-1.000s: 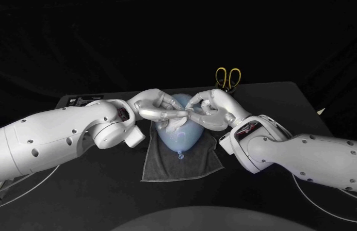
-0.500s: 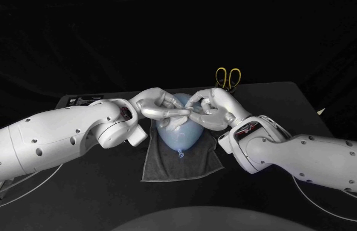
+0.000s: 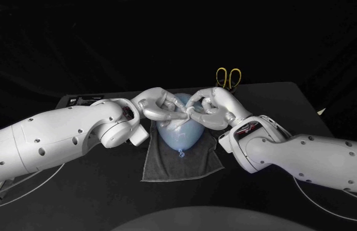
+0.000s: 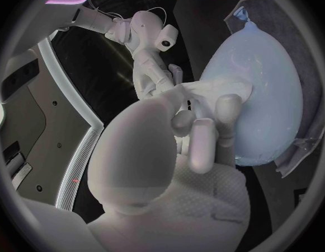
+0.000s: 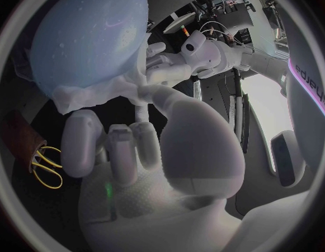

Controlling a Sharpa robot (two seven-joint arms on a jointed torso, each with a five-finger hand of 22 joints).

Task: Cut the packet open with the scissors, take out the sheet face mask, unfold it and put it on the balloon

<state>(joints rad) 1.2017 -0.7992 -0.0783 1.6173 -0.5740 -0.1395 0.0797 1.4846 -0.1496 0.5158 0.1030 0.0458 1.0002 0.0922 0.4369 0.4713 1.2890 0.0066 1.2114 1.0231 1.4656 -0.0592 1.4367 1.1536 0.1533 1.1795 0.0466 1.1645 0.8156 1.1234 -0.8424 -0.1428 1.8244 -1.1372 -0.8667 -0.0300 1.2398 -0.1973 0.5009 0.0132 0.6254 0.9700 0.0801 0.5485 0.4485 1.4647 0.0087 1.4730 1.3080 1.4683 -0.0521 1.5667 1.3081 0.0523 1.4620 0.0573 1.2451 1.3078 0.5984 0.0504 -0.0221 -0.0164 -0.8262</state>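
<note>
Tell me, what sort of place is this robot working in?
Probably a robot test lab, not a home: a black table against a dark backdrop, with a pale blue balloon on a grey towel and yellow-handled scissors laid out as props.

A pale blue balloon is laid lengthwise on a grey towel near the middle of the black table. Its knotted neck is turned toward the near edge, and its rounded end toward the far edge. The white sheet face mask is seen crumpled and partly folded against the balloon's rounded end. There it is pinched by the left hand and the right hand. The scissors, with yellow handle loops, are set at the table's far edge, toward its far right corner and apart from the balloon.
</note>
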